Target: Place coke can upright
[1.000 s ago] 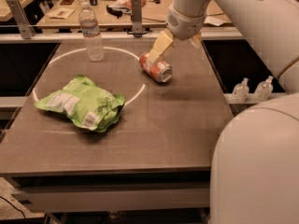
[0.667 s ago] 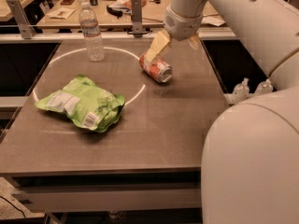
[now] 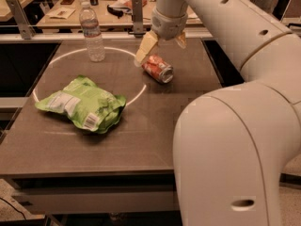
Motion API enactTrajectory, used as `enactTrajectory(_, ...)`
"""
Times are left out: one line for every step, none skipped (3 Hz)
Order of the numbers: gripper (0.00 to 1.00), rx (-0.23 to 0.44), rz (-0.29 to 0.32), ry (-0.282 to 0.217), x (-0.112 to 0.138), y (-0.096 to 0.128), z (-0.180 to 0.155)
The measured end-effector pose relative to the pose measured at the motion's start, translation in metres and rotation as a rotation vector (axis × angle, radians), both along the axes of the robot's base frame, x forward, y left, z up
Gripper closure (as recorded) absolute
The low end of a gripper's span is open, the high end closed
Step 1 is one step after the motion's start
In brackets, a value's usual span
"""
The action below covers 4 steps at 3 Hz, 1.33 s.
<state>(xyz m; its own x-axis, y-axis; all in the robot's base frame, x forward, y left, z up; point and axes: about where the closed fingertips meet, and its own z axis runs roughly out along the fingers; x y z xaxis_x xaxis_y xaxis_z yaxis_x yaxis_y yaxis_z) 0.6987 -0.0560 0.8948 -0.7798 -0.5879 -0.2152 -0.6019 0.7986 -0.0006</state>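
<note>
Hand (image 3: 161,53) shifted slightly left, spread, poised just above coke can (image 3: 158,68), which lies unmoved on side on counter (image 3: 141,140). Risk: off-centre closure nudges can, rolling it toward counter edge.

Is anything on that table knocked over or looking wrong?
Yes: the coke can lies on its side on the table, unlike the water bottle, which stands upright. The gripper hangs just above the can, fingers spread open. No spill shows.

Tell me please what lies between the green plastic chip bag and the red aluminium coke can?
Camera view: bare dark table, one white line; gripper hovers above coke can.
</note>
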Motion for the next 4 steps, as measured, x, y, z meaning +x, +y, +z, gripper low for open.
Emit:
enactTrajectory(0.00,-0.011,0.055,0.012,0.013,0.023,-0.009)
enactTrajectory(0.00,-0.005,0.065,0.035,0.023,0.037,-0.022)
enactTrajectory(0.00,0.008,0.033,0.065,0.030,0.036,-0.037)
enactTrajectory(0.00,0.010,0.004,0.085,0.035,0.030,-0.049)
